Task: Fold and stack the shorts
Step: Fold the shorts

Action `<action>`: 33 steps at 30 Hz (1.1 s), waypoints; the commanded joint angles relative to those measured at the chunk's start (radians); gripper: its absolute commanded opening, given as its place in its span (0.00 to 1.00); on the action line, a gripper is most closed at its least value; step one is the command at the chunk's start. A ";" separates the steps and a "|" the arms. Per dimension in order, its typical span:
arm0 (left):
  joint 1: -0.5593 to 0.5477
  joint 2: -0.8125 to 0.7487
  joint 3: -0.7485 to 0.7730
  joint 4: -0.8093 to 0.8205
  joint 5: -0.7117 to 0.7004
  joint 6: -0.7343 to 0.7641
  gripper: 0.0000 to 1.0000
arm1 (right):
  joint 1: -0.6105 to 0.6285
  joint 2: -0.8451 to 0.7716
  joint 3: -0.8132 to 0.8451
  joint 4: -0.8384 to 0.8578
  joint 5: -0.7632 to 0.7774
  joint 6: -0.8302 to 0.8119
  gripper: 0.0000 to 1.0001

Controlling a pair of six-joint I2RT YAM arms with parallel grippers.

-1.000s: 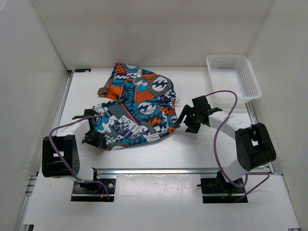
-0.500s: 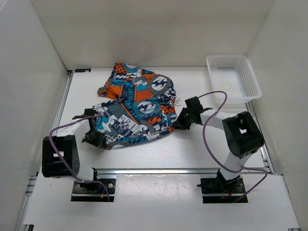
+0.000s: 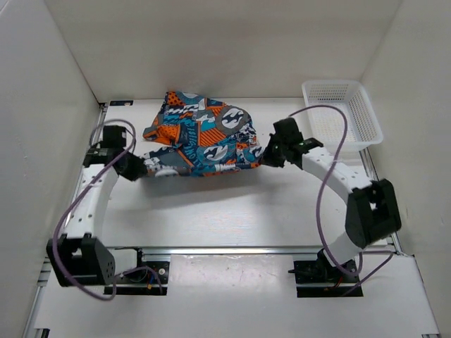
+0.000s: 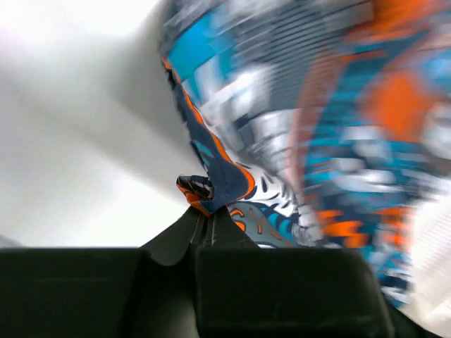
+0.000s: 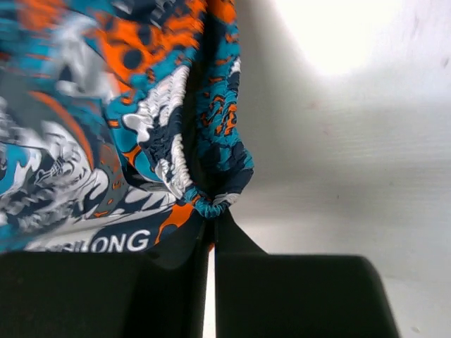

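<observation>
1. The shorts [image 3: 201, 137] are held stretched across the far half of the table [image 3: 232, 208], nearer the far-left corner than the far-right one. Their long axis runs left to right, roughly parallel to the far edge.
2. The near edge of the cloth is pulled into an almost straight line between the two grippers. The rest is bunched behind it toward the far edge, and a crumpled flap sticks out on the left side.
3. The left end is held by the left gripper [image 3: 143, 169]. In the left wrist view its fingers [image 4: 225, 236] are pressed together on a small folded corner of the cloth. The cloth beyond that is blurred.
4. The right end is held by the right gripper [image 3: 268, 156]. In the right wrist view its fingers [image 5: 229, 236] are closed on a puckered, gathered strip of the fabric.
5. The fabric is soft and thin, and it creases easily. A busy patchwork is printed on it in orange, teal, blue, grey, white and black. The letters "ONG" can be read in the right wrist view.
6. A white, rectangular basket [image 3: 338, 84] of plastic mesh is set at the far-right corner, apart from the shorts.
7. The stretched edge is clear of the table.
</observation>
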 commanded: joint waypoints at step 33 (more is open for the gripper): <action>0.020 -0.125 1.446 -0.190 -0.322 0.362 0.10 | -0.008 -0.545 0.870 -0.678 -0.013 -0.323 0.00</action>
